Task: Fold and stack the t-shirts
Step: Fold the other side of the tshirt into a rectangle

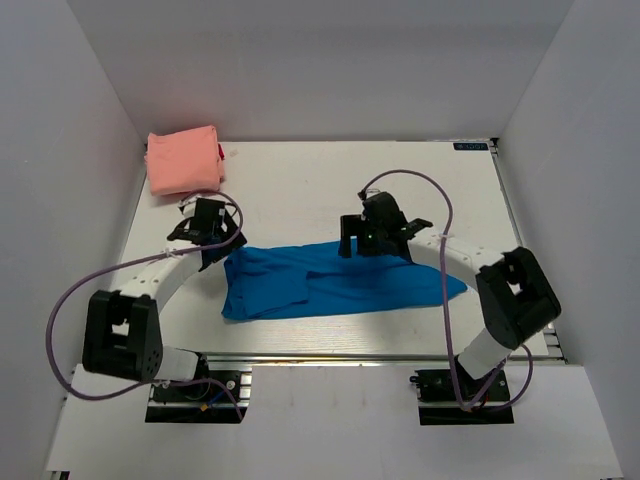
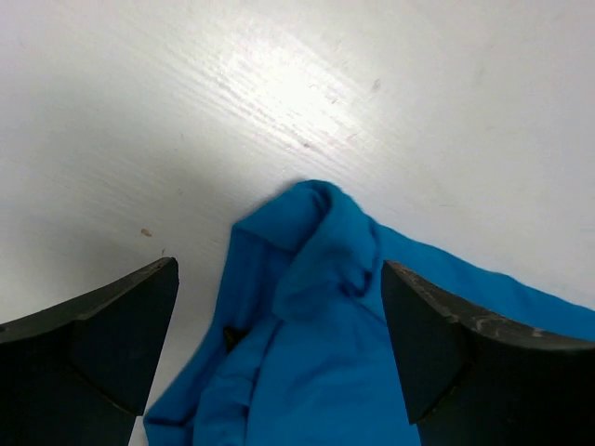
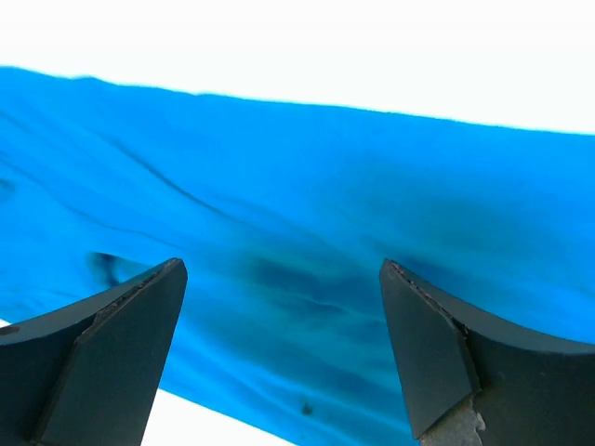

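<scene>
Both grippers hang spread and empty over the work. The left gripper (image 2: 279, 269), jaws wide apart, is poised above a bunched corner at the left end of the blue t-shirt (image 1: 340, 282). The right gripper (image 3: 279, 265), equally wide, hovers over the far edge of the same garment near its middle, blue cloth filling the view beneath its fingers. Neither pinches anything. The blue shirt lies across the near half of the white table (image 1: 300, 190) as a long, narrow band, apparently already folded lengthwise, its left end rumpled and its surface creased with shallow wrinkles. The salmon-pink t-shirt (image 1: 183, 160) sits well apart at the far left corner, a compact folded bundle. On this evidence the pink shirt looks finished and the blue one is mid-fold. The next move likely calls for each gripper to descend, pinch the band cleanly through all its layers, and carry it over without dragging the limp cloth askew.
</scene>
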You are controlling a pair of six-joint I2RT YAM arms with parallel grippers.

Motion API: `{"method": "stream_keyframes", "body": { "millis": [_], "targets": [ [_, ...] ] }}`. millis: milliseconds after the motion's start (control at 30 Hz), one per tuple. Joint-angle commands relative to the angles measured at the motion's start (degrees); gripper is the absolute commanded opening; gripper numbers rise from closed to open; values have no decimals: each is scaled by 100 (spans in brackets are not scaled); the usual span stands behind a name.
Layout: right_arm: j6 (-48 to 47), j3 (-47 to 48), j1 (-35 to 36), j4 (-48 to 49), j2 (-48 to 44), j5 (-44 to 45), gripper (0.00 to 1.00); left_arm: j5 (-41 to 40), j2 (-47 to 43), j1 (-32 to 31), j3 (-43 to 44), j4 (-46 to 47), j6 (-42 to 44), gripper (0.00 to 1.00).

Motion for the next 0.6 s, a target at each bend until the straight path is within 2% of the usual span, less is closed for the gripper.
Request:
{"method": "stream_keyframes", "body": {
  "millis": [0, 67, 100, 200, 300, 433, 567],
  "targets": [
    [-79, 359, -50, -287, -667, 499, 90, -153, -739, -27, 388, -533, 19, 100],
    [105, 350, -85, -506, -886, 746, 90, 224, -881, -79, 450, -533, 212, 100],
    [184, 237, -181, -534, -966, 790, 90, 400, -934, -79, 450, -281, 396, 100],
    [211, -53, -427, -534, -1309, 992, 90, 1776, -934, -132, 161, 675, 687, 100],
    [124, -230, -709, -534, -1415, 1098, 90, 2473, -496, -298, 55, 1214, 846, 100],
    [-43, -467, -1296, -464, -1213, 835, 90, 2941, 303, -562, 55, 1619, 925, 100],
    [-140, -625, -1685, -226, -819, 597, 90, 2994, 884, -694, 3, 1559, 978, 100]
  ]
}}
